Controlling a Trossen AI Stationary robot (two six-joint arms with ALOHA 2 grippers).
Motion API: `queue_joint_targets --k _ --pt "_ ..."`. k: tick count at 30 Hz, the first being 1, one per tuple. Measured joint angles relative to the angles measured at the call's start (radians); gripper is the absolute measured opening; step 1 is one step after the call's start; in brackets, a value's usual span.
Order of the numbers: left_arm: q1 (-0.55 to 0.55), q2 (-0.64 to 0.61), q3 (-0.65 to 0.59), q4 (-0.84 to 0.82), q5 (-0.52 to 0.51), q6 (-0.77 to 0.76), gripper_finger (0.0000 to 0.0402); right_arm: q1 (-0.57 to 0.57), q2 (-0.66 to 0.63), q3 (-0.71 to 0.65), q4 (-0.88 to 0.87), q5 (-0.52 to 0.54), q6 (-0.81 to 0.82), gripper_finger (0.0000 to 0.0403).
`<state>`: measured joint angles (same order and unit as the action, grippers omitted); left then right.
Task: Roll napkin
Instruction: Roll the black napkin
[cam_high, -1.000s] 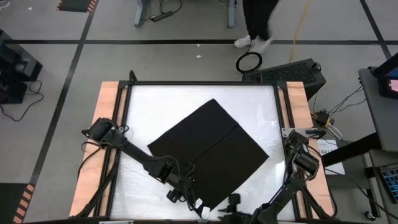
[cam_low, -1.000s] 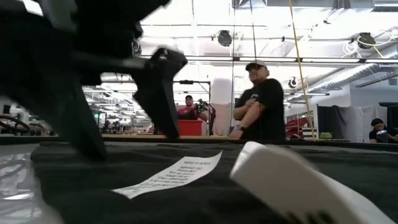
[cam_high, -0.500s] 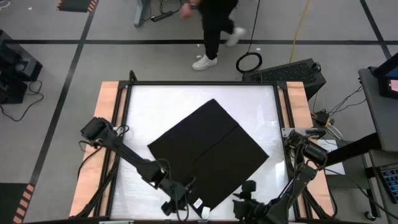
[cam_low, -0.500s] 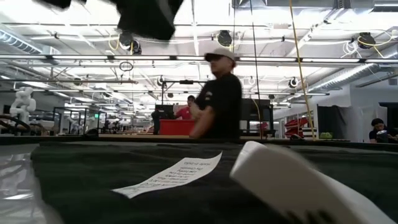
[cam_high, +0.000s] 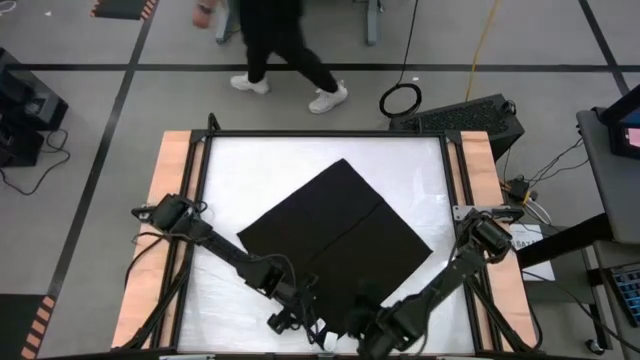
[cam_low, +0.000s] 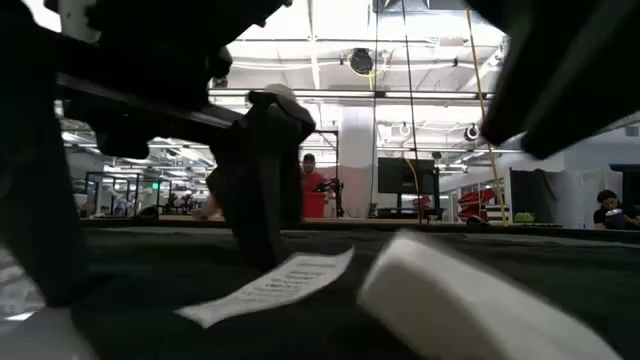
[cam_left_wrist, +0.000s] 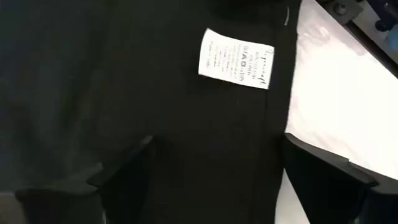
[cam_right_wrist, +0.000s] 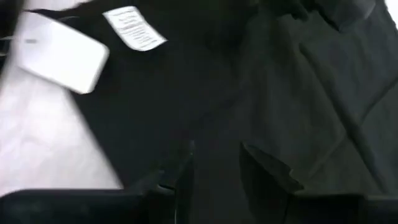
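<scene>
The napkin (cam_high: 335, 245) lies flat on the white tabletop (cam_high: 240, 170), turned like a diamond: one corner points toward the far edge, one toward the right edge, and its lowest corner reaches the near edge about midway along. A faint crease runs across it from the middle of its far-right edge toward its near-left edge. Its small white tag (cam_left_wrist: 236, 58) sits at that near corner (printed side up, the text too small to read).

The left arm starts at its base on the left edge and stretches diagonally across the tabletop toward the near edge, ending with the left gripper (cam_high: 290, 318) just off the napkin's near-left edge, close to the tag. In the left wrist view its fingers (cam_left_wrist: 127, 177) stand wide apart, one over the cloth and one over the white surface by the napkin's edge, with nothing between them; whether the tips touch the cloth I cannot tell.

The right arm reaches from its base on the right edge down and inward along the near edge, elbow low, so the right gripper (cam_high: 375, 335) hangs over the napkin's near corner, just beside the left one. Its fingers (cam_right_wrist: 261, 168) show a narrow gap and point down at wrinkled cloth; whether any fabric is pinched between them I cannot tell.

A white block (cam_right_wrist: 61, 53) lies at the near edge, touching the napkin's corner beside the tag.

A person (cam_high: 275, 45) walks across the floor beyond the far edge.
</scene>
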<state>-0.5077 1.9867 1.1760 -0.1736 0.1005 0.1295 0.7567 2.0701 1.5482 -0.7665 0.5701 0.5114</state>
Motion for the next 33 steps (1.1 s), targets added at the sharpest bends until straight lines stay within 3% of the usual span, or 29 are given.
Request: queue_joint_targets --k 15,23,33 --pt "0.123 -0.019 -0.079 -0.184 0.057 0.089 0.0345 -0.105 0.000 0.000 -0.049 0.000 -0.083 0.0116" --pt "0.190 -0.110 -0.093 -0.380 0.006 0.141 0.0345 -0.128 0.000 0.000 -0.136 -0.001 -0.080 0.0116" --pt "0.130 -0.265 -0.099 -0.585 -0.037 0.041 0.0345 -0.113 0.000 0.000 -0.334 -0.152 -0.067 0.0116"
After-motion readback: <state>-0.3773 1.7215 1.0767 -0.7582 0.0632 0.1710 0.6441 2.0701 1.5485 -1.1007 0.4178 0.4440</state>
